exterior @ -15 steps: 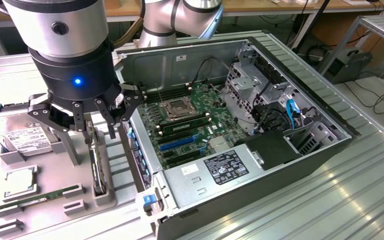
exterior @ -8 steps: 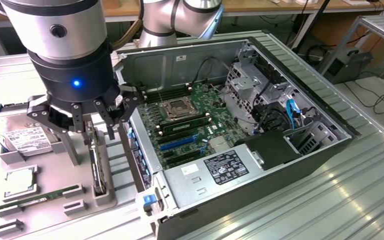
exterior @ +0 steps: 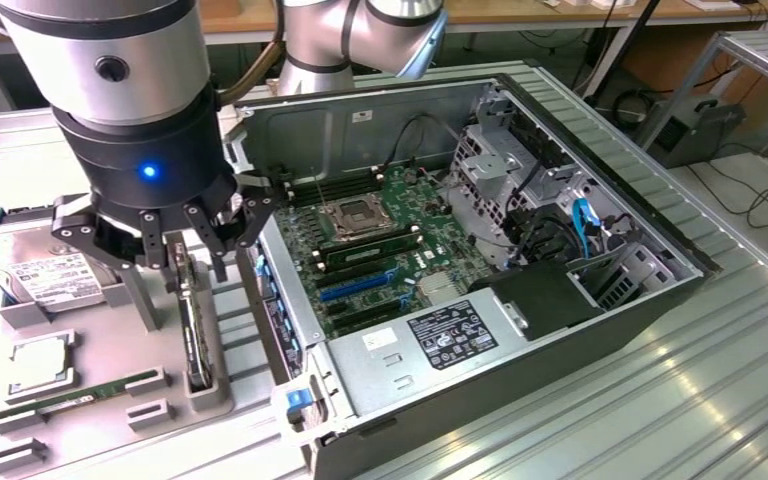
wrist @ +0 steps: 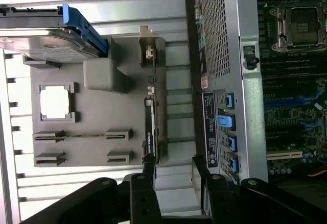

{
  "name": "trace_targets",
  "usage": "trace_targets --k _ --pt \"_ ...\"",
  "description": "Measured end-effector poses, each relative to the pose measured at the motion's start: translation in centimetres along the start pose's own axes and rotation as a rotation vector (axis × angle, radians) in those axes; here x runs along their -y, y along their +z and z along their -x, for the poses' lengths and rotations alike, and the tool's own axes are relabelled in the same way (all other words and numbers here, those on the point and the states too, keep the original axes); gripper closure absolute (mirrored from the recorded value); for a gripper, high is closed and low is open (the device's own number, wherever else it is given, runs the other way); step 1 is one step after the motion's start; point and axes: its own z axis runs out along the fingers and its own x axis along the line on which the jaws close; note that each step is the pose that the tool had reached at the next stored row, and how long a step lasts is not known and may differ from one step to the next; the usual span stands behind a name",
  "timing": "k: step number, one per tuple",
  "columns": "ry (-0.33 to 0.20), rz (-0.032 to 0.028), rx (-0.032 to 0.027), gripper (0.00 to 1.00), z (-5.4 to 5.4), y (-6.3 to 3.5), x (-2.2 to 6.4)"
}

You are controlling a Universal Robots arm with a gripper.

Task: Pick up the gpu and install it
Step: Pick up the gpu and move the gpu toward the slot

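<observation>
— Ribbed metal tabletop, grey holder tray beside your opened computer case; where is the gpu?
— On edge in the tray's slot, just beside the case wall; it stands upright so you can pinch its top edge.
— And your hand?
— Spread wide and empty, poised over that edge; I judge the pickup not yet made; the motherboard slots lie bare to receive it.

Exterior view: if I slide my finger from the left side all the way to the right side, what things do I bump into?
Hard drive → gpu standing on its edge → green motherboard → blue cable.
</observation>
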Motion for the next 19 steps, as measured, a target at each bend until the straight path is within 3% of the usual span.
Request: trace_targets --k 19 --pt "0.000 0.0000 0.0000 0.58 -0.48 0.71 0.06"
